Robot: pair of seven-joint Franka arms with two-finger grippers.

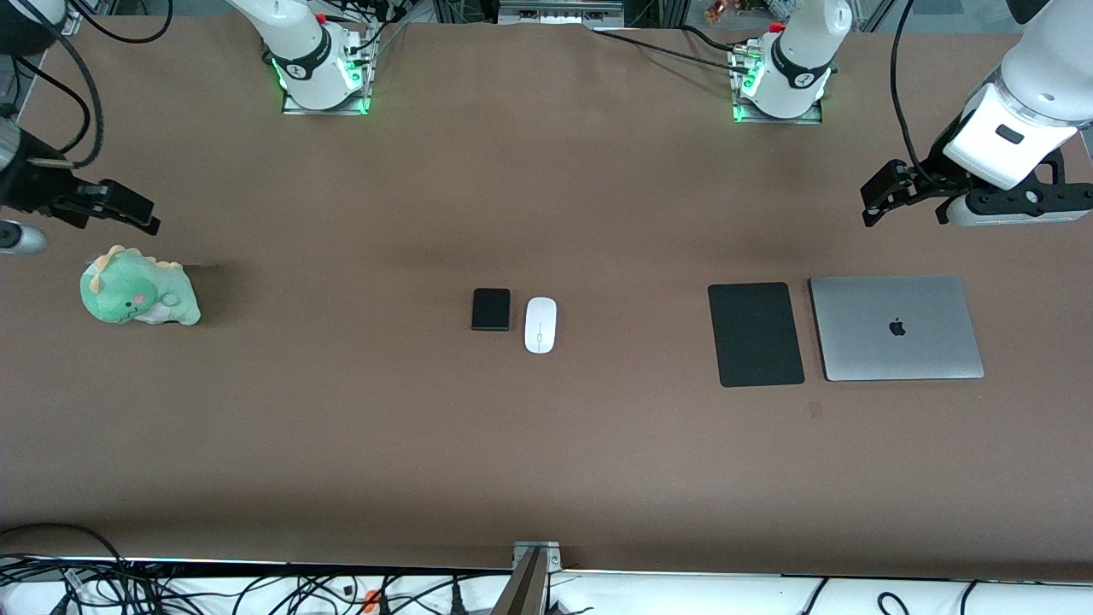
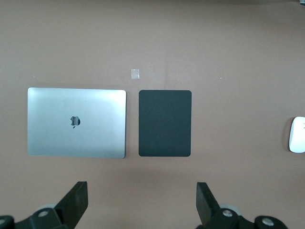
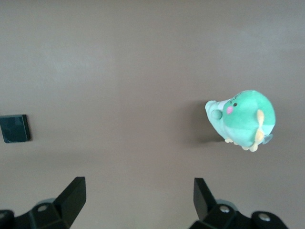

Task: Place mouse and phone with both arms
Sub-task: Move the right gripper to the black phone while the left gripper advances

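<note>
The white mouse (image 1: 540, 325) and the small black phone (image 1: 491, 309) lie side by side at the table's middle, the phone toward the right arm's end. My left gripper (image 1: 879, 201) hangs open and empty over bare table beside the pad and laptop; in its wrist view (image 2: 141, 200) the mouse (image 2: 297, 134) shows at the edge. My right gripper (image 1: 128, 209) hangs open and empty over bare table beside the plush; in its wrist view (image 3: 138, 198) the phone (image 3: 15, 128) shows at the edge.
A large flat black pad (image 1: 756, 334) (image 2: 165, 123) and a closed silver laptop (image 1: 895, 327) (image 2: 76, 122) lie toward the left arm's end. A green plush dinosaur (image 1: 137, 297) (image 3: 242, 118) sits toward the right arm's end. A small tape scrap (image 2: 135, 74) lies by the pad.
</note>
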